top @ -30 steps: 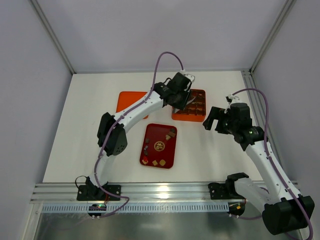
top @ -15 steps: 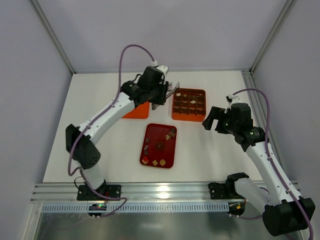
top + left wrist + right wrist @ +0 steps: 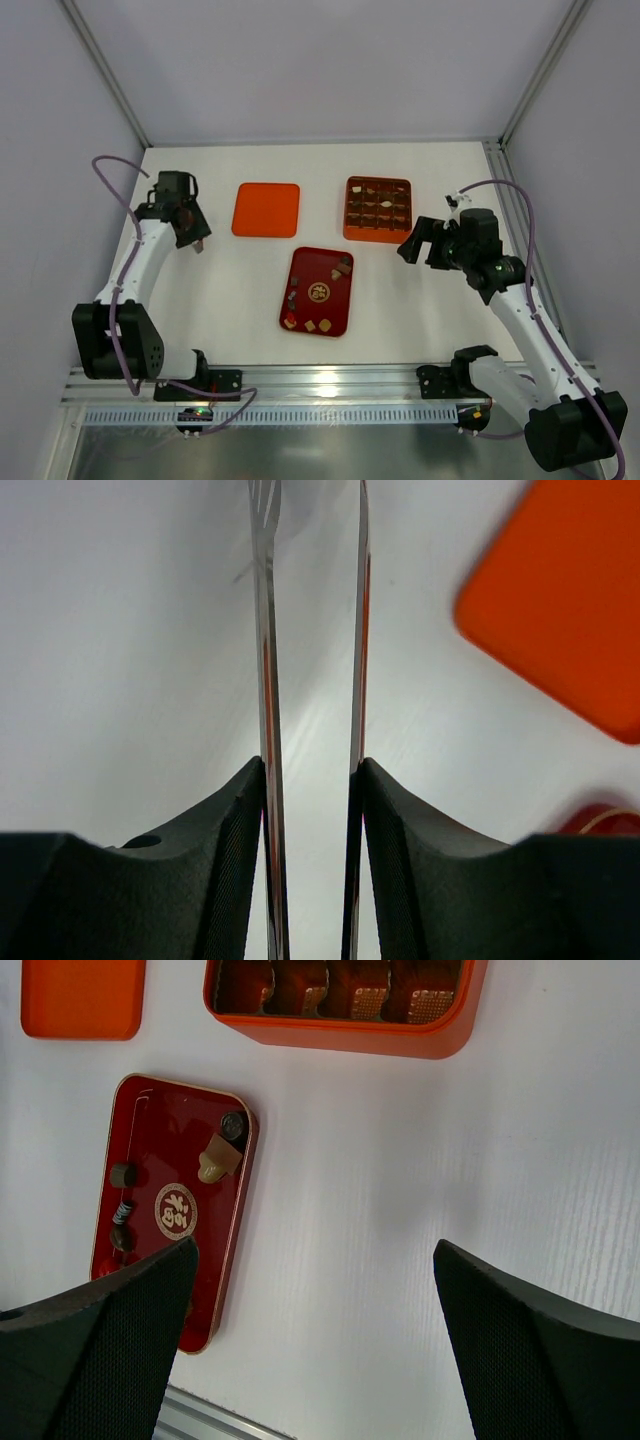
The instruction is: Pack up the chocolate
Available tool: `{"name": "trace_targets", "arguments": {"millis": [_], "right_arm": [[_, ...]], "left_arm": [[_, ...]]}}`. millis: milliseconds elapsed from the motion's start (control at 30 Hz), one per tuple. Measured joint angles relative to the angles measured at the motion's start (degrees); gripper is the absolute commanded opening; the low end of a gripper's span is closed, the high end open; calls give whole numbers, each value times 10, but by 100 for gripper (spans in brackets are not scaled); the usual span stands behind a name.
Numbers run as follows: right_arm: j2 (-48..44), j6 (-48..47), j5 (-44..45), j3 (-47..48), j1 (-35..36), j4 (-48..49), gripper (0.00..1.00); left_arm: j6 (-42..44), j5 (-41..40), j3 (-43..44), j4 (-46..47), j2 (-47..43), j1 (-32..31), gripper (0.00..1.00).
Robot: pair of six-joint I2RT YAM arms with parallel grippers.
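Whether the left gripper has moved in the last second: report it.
Yes. The left gripper, clamping tweezers, swung left from above the orange grid box to beyond the flat orange lid.

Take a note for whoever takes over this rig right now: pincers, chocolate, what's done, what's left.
Left pincer: shut on the tweezers, left of the orange lid.
Right pincer: open, empty, right of the red tray.
Done: some chocolates sit in the orange box's cells.
Left: several pieces are on the tray; lid is off the box.
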Motion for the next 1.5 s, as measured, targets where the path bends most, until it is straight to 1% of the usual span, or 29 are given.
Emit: {"name": "trace_targets", "arguments": {"millis": [133,233,367,400,633,667,733,767,867,1000,1133,1200,1333,1400,1433,1500], "right_arm": [[4,2,-15,-15,0,12,100],[14,3,-23,-16,0,22,100],[16,4,-31,-16,0,30,100],[16,4,-31,-16,0,31,100],[13,4,-33,-16,0,32,100],[12,4,-34,-16,0,32,100],[11,4,-34,-17,0,33,100],[10,4,-34,-18,0,33,100],[9,4,-34,-21,0,33,100],[8,4,-33,-22,0,33,100],[8,4,-33,-22,0,33,100],[9,4,-33,-21,0,32,100],[13,5,-34,-21,0,32,100],[22,9,-38,-19,0,33,100],[30,11,-41,-18,0,35,100],[50,16,-49,-10,3,37,100]], "left_arm": [[-14,10,-10,26,49,78,42],[-23,10,-4,56,101,103,43],[-25,12,3,83,159,115,50],[-25,12,3,87,170,119,54],[-24,10,-2,102,228,135,63],[-24,10,-3,103,234,135,66],[-24,10,-3,103,242,135,70],[-24,9,-3,104,245,135,75],[-24,9,-3,105,245,135,82],[-24,8,2,96,245,135,85],[-25,3,28,56,219,135,82],[-27,4,46,40,184,135,77],[-27,20,105,37,100,124,74],[-19,37,157,45,95,104,69],[-11,49,187,50,106,92,67],[2,79,231,66,137,75,60]]}}
